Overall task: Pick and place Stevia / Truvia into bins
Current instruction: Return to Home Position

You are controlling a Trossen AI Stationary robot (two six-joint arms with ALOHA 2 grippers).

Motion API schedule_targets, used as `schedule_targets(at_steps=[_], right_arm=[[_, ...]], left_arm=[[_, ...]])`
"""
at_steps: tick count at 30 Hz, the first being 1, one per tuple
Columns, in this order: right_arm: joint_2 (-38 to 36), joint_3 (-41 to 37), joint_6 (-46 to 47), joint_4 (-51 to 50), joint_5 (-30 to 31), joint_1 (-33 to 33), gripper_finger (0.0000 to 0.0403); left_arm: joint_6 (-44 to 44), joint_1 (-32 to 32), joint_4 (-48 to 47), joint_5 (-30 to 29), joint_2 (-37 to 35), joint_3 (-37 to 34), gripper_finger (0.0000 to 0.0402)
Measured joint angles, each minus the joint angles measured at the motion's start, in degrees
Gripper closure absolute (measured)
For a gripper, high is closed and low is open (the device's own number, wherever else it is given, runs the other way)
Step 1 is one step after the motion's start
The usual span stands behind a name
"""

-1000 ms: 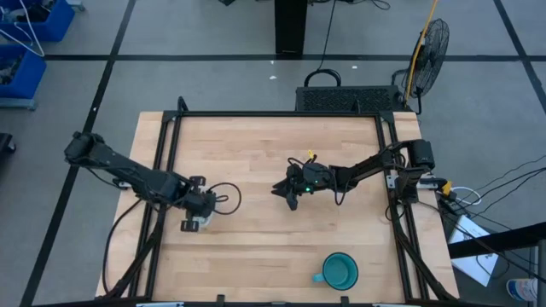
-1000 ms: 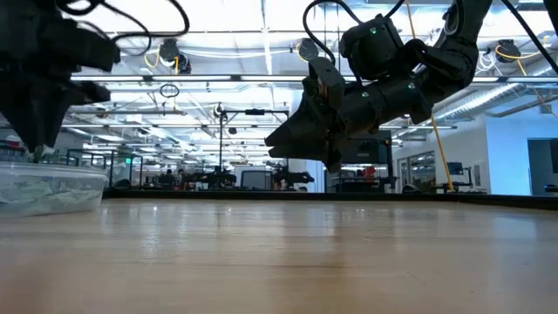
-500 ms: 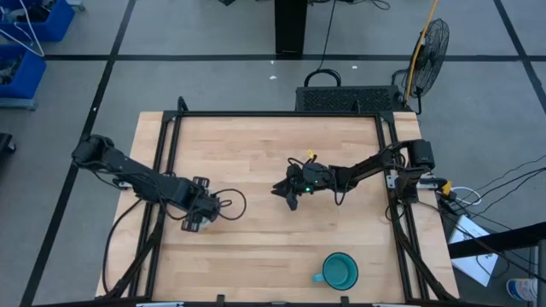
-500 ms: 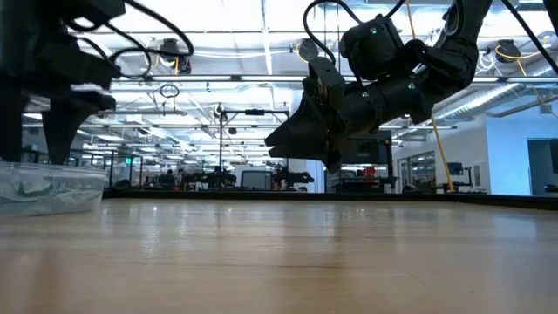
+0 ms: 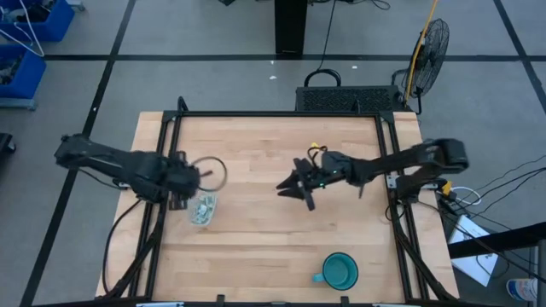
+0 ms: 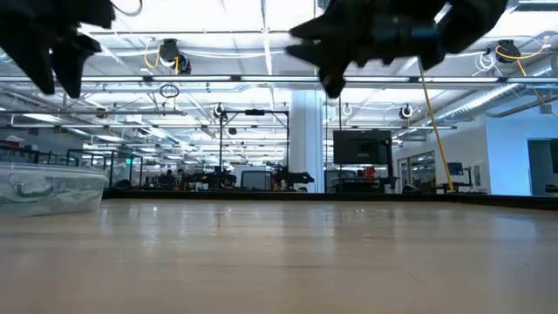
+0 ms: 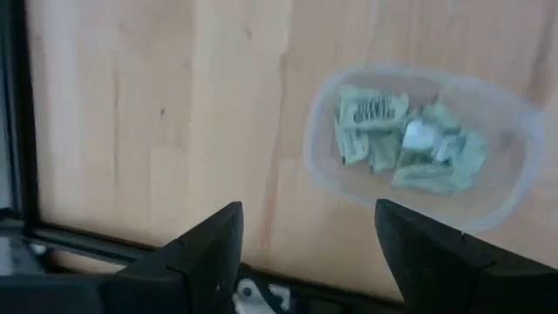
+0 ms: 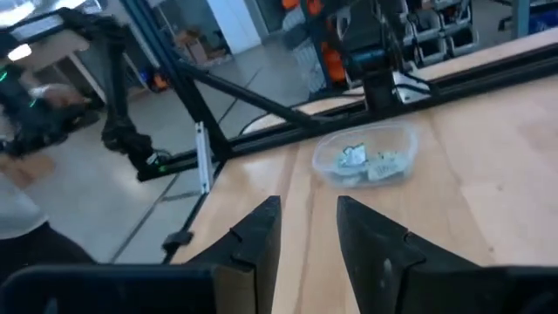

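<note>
Seemingly the picking is finishing, the Stevia sachets (image 7: 392, 144) lying heaped in the clear tub (image 7: 319, 174) near the table's (image 5: 256, 247) left edge, while the left gripper (image 7: 307, 209), hanging raised just beside it, and the right gripper (image 8: 308, 205), over mid-table, are both gaping empty, needing only parking next; no sachet print is reading legibly.

Free: you may pass over the bare table (image 5: 256, 247) between tub and mug | Obstacles: clear tub (image 5: 203, 209) at left, teal mug (image 5: 339, 271) lower right, right gripper (image 5: 294, 192) hanging above mid-table.
</note>
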Motion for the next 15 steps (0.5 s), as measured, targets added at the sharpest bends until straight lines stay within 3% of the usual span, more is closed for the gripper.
schedule_targets(at_steps=[6, 10, 13, 15], right_arm=[[-15.06, 0.00, 0.26, -18.83, 0.08, 0.00, 0.0293], [-23.62, -0.01, -0.04, -27.44, 0.08, 0.92, 0.0293], [-29.84, -2.83, -4.12, -27.90, 0.39, 2.25, 0.0293], [-33.67, -6.91, -5.29, -25.08, 3.71, 3.45, 0.0293]], left_arm=[[-10.61, 0.56, -0.23, -1.38, -15.19, 0.02, 0.0150], [-18.41, 0.56, 0.28, -5.93, -26.20, -0.04, 0.0153], [-22.78, 0.56, 2.51, -11.36, -34.46, -1.21, 0.0153], [-23.97, 0.56, 6.23, -13.64, -39.67, -3.12, 0.0155]])
